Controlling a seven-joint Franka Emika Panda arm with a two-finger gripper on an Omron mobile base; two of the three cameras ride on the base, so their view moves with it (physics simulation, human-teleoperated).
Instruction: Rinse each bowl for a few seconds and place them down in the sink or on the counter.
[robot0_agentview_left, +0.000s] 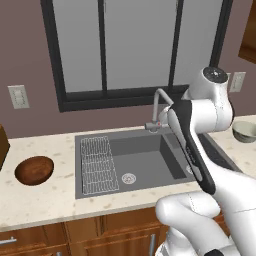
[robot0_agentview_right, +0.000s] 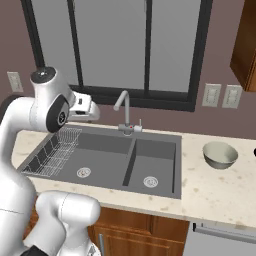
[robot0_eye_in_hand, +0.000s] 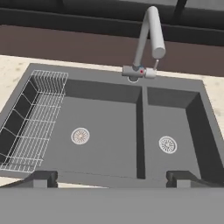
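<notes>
A dark reddish-brown bowl (robot0_agentview_left: 34, 170) sits upright on the beige counter (robot0_agentview_left: 45, 200) left of the sink (robot0_agentview_left: 145, 160). On the counter (robot0_agentview_right: 215, 190) to the right of the sink (robot0_agentview_right: 105, 160) sits the pale grey-green bowl (robot0_agentview_right: 220, 155) (robot0_agentview_left: 245, 131). My gripper (robot0_eye_in_hand: 111, 179) hovers above the near edge of the sink (robot0_eye_in_hand: 109, 127), open, with nothing between its fingertips (robot0_eye_in_hand: 43, 178). It looks down on both empty basins and the curved faucet (robot0_eye_in_hand: 148, 39). No water shows at the spout.
A wire rack (robot0_agentview_left: 99, 165) (robot0_eye_in_hand: 35, 118) fills the left part of the left basin. The faucet (robot0_agentview_right: 122, 107) rises behind the divider, under a dark-framed window. Wall outlets (robot0_agentview_right: 220, 95) sit right of it. A wooden cabinet (robot0_agentview_right: 245, 45) hangs at the upper right.
</notes>
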